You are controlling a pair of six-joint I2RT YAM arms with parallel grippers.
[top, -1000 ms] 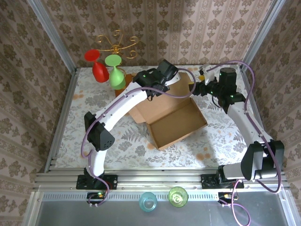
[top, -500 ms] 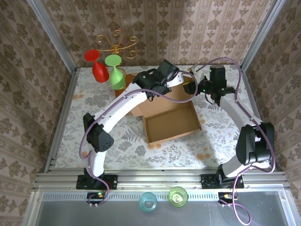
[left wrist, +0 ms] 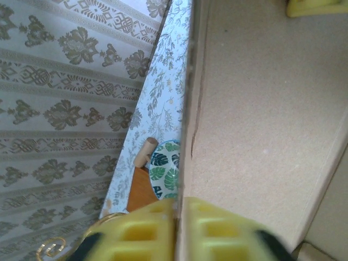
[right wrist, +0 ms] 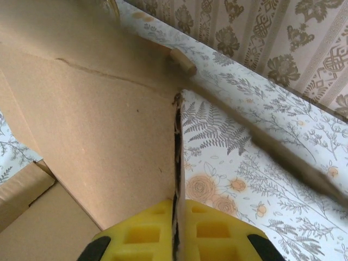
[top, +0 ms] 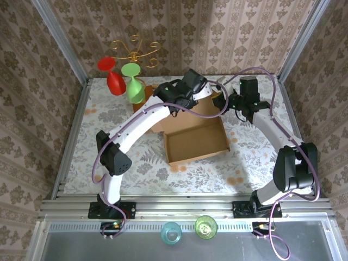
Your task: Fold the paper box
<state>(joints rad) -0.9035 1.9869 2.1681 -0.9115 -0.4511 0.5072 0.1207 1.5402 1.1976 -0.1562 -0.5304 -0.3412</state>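
Cardboard is held by the right gripper only, as the left one is letting go, and the coming move depends on that. The paper box lies near the middle of the bench, its open tray toward the arm bases and a large panel raised at its far side. The long axis of that panel runs roughly left to right across the bench, slightly skewed.

In the left wrist view the left fingers are opening around the panel's edge, with the card passing straight between the yellow pads and on away from the camera. In the right wrist view the right fingers are clamped on a card edge, at what appears to be a corner of the panel.

Seen from above, both wrists are gathered at the far side of the box. The left arm is stretched across from the left, and the right arm is bent in from the right. The tray thus lies on the near side of both grippers. The panel would probably have to be swung toward the bases and down over it, with both grippers kept level.
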